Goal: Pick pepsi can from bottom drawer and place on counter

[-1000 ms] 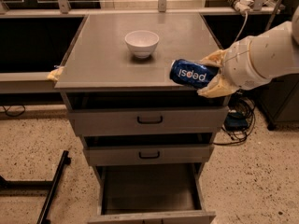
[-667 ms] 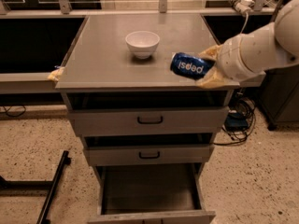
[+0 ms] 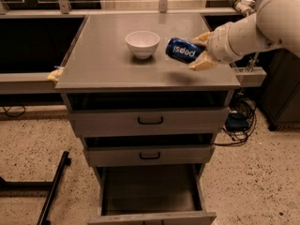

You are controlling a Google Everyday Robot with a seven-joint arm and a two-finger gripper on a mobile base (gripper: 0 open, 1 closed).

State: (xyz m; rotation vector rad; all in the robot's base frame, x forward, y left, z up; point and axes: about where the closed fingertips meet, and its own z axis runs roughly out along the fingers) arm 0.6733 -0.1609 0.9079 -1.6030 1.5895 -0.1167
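The pepsi can [image 3: 183,50] is dark blue with white lettering and lies on its side, upside down, in my gripper [image 3: 199,51]. The gripper is shut on it and holds it a little above the right part of the counter [image 3: 108,60], just right of the white bowl. My white arm reaches in from the right. The bottom drawer [image 3: 150,196] is pulled open below and its inside looks empty.
A white bowl [image 3: 142,43] stands on the counter near its middle. Two shallower drawers with black handles [image 3: 150,121] sit above the open drawer. A yellow scrap [image 3: 56,74] lies at the counter's left edge. Cables [image 3: 239,121] hang at the right; a black bar [image 3: 52,186] lies at floor left.
My gripper has carried the pepsi can back and to the left, from near the counter's right front edge to above its right part, closer to the bowl.
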